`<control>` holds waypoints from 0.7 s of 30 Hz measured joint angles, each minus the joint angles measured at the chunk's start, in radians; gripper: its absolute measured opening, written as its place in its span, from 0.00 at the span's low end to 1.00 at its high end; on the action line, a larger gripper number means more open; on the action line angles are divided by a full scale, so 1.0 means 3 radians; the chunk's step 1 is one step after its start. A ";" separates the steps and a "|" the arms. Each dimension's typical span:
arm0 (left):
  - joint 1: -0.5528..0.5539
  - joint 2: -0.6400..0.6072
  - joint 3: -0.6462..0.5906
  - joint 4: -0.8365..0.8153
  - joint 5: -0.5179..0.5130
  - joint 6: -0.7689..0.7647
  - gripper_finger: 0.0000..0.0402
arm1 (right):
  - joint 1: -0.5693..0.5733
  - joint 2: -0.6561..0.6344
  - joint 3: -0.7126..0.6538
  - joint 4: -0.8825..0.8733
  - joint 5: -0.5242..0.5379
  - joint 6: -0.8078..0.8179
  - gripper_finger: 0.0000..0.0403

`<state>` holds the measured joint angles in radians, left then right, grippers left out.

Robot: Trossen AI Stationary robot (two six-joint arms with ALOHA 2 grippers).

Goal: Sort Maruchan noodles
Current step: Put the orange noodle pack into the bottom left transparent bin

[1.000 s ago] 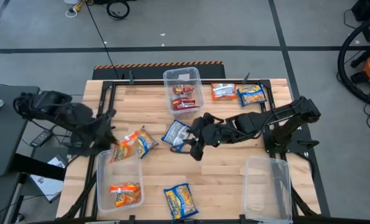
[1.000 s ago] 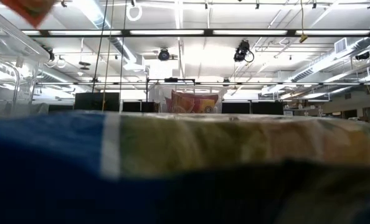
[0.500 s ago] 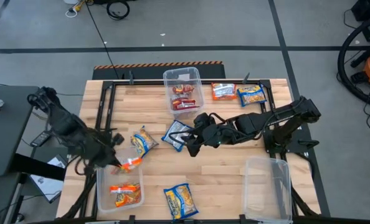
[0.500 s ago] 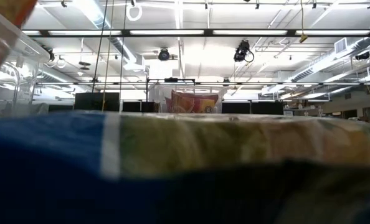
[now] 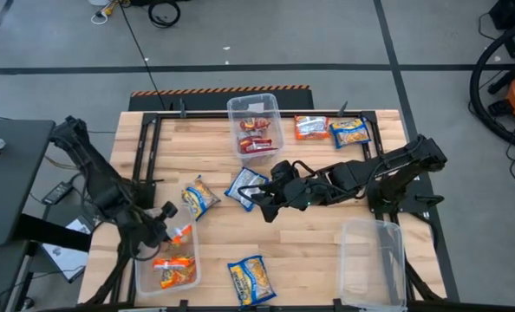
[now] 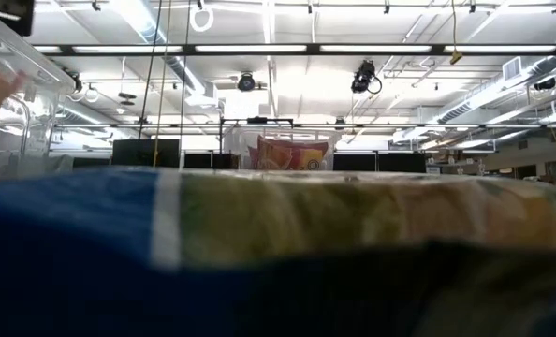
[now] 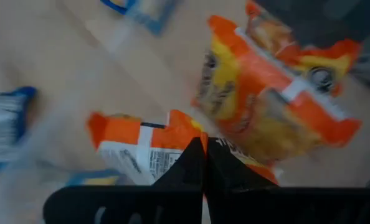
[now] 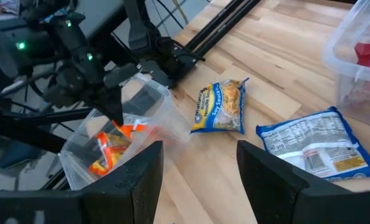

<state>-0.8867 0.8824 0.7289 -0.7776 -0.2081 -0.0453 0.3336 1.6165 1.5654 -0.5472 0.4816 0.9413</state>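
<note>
My left hand (image 5: 166,227), pinching an orange packet (image 5: 179,231), hangs over the left bin (image 5: 193,251), where another orange packet (image 5: 172,270) lies. Next: let go. My right hand (image 5: 268,208), spread, hovers beside a blue packet (image 5: 245,185), well right of that bin.

A pale wooden slatted tabletop (image 5: 214,147) carries three clear plastic rectangular bins: one (image 5: 255,108) at the far edge's middle, one (image 5: 372,260) at the near right corner, one (image 5: 145,238) at the near left corner.
</note>
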 joint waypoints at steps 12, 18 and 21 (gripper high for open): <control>-0.0018 0.0226 -0.0003 0.0036 0.0352 -0.0996 0.01 | -0.0003 0.0000 0.0000 0.0028 -0.0003 -0.0275 0.52; -0.0021 0.0332 -0.0003 -0.0019 0.0690 -0.1488 0.10 | -0.0003 0.0000 0.0000 0.0027 -0.0008 -0.0416 0.52; -0.0021 0.0331 -0.0003 -0.0017 0.0752 -0.1685 0.18 | -0.0003 0.0000 0.0000 0.0028 -0.0011 -0.0444 0.52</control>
<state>-0.8928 0.9817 0.7280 -0.7826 0.0173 -0.5508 0.3328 1.6165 1.5654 -0.5388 0.4782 0.8082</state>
